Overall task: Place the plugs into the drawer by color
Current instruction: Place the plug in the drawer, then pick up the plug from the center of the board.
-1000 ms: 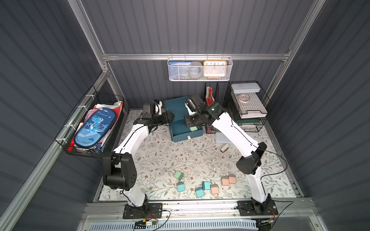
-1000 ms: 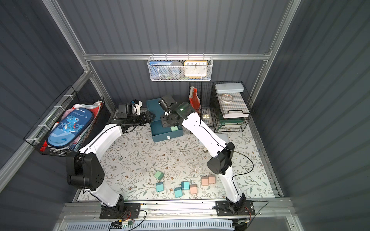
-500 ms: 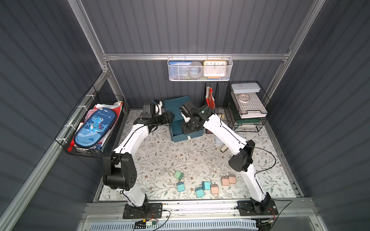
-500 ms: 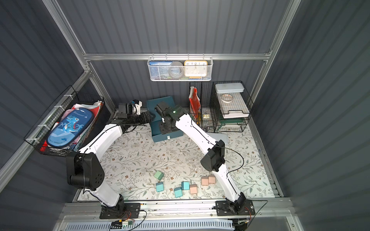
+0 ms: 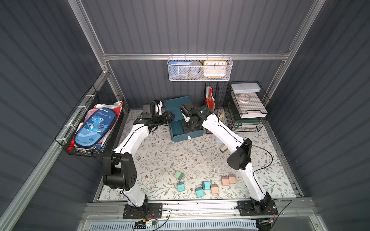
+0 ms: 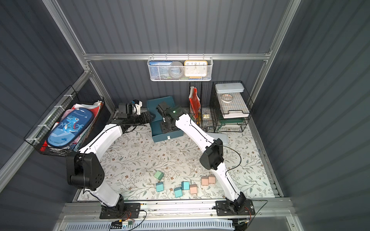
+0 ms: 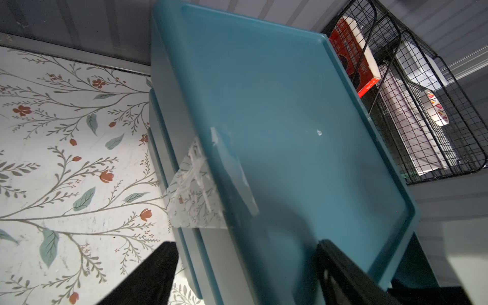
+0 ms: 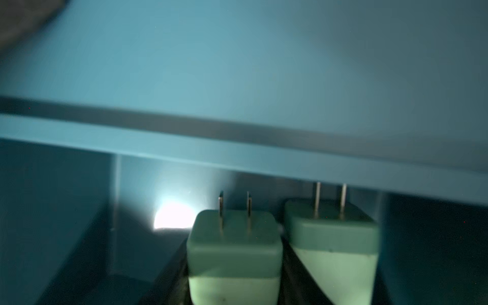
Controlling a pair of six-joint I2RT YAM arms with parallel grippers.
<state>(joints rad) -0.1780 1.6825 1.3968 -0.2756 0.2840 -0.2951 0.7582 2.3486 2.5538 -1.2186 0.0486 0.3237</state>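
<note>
In both top views the dark teal drawer (image 5: 176,105) (image 6: 160,103) stands at the back with one drawer pulled out. My right gripper (image 5: 185,129) (image 8: 233,266) reaches into that opening, shut on a mint green plug (image 8: 233,250), prongs pointing inward. A second mint plug (image 8: 332,237) sits right beside it inside. My left gripper (image 5: 169,118) (image 7: 245,274) is open, its jaws astride the cabinet's left top edge (image 7: 290,132). On the mat near the front lie one mint plug (image 5: 178,175), three blue-teal plugs (image 5: 206,185) and three pink plugs (image 5: 225,181).
A tan cylinder (image 5: 223,149) and a pale grey-blue case (image 5: 219,140) lie under the right arm. Black wire racks (image 5: 246,112) stand right of the cabinet. A side basket with a dinosaur pencil case (image 5: 94,126) hangs at the left, and a white mesh basket (image 5: 200,69) on the back wall.
My right gripper has swung left and down into the open drawer with the mint plug. The left arm has stayed at the cabinet.
</note>
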